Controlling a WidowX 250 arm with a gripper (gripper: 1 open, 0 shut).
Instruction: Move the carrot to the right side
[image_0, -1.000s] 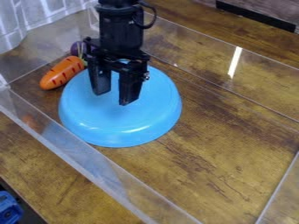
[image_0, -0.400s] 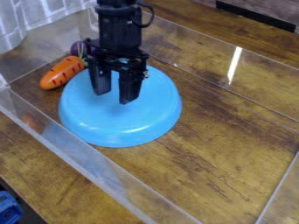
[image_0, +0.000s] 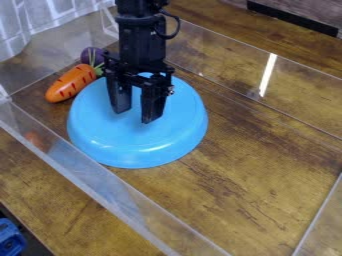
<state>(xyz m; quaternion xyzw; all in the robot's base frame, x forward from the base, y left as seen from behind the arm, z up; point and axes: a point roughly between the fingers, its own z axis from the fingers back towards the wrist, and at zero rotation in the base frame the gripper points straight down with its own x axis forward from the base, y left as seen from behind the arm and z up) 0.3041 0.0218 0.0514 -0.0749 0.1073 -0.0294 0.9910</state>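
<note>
"At the left edge of the view, what do you see?"

"A bit of something blue in the lower corner, too cut off for me to name. Above it, a clear panel slants down across the worktop."

"And the carrot?"

"It lies on the left, just beside the plate, its orange body tilted, its green top pointing up and away. I am not holding it."

"What is next to that green top?"

"A purple toy vegetable, partly hidden, right by the leaves."

"Where are you, then?"

"Over the big round blue plate, right of the carrot. My black jaws point down, tips spread apart, released, with nothing I can make out between them. Whether I touch the plate, I cannot tell."

"And further right?"

"Brown wood grain, the worktop again, with a bright streak of light towards the back. In the far right corner there is a dark strip."
</note>
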